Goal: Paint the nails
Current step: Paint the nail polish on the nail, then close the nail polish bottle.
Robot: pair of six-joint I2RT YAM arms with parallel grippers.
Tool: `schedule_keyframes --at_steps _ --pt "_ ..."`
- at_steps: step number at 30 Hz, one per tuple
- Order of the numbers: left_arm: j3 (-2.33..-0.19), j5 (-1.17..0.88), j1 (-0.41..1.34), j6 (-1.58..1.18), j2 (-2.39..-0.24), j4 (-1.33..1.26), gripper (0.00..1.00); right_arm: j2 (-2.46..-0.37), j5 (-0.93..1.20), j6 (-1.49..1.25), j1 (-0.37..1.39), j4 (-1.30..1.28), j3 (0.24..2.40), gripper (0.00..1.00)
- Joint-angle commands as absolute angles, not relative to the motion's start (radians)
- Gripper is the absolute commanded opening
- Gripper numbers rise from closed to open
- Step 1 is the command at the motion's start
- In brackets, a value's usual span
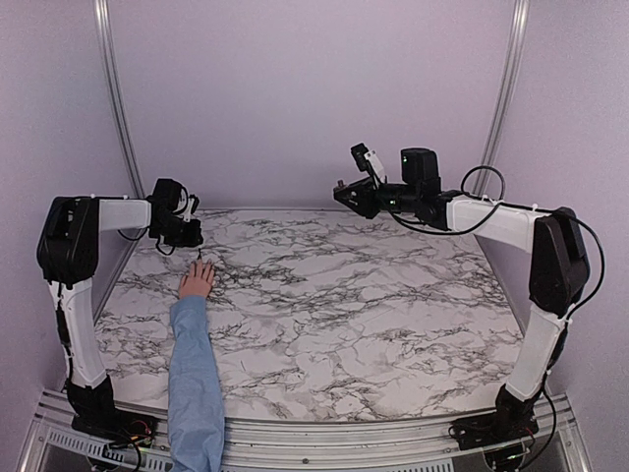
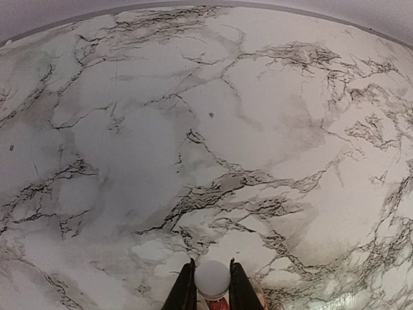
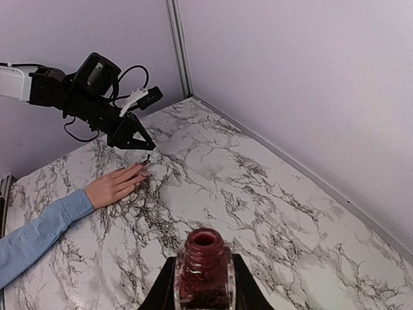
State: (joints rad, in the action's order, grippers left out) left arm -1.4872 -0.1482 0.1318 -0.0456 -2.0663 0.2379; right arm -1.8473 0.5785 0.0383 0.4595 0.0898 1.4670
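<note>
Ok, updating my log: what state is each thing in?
polish bottle: uncapped, upright, gripped by right tool.
white cap: off the bottle, clamped in left tool.
hand: flat on table, palm down.
nails: too small to judge paint.
brush: poised by the nails; contact unclear.

The marble-patterned table (image 1: pixel 344 295) carries a hand (image 1: pixel 197 281) in a light blue sleeve (image 1: pixel 195 383), flat at 9 o'clock.
</note>
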Motion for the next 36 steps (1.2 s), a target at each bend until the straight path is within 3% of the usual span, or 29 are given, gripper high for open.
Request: schedule_keyframes --at_steps 1,17,36 --pt "-1.519 -0.147 0.125 -0.054 -2.094 0.239 0.00 -1.820 0.574 0.055 0.449 0.084 1.507 0.00" --pt "-1.604 -0.137 0.117 -0.048 -2.090 0.238 0.00 -1.797 0.571 0.068 0.449 0.078 1.507 0.00" --pt "-1.461 -0.187 0.159 -0.089 -1.772 0.153 0.00 -1.654 0.616 0.082 0.448 0.131 1.374 0.00"
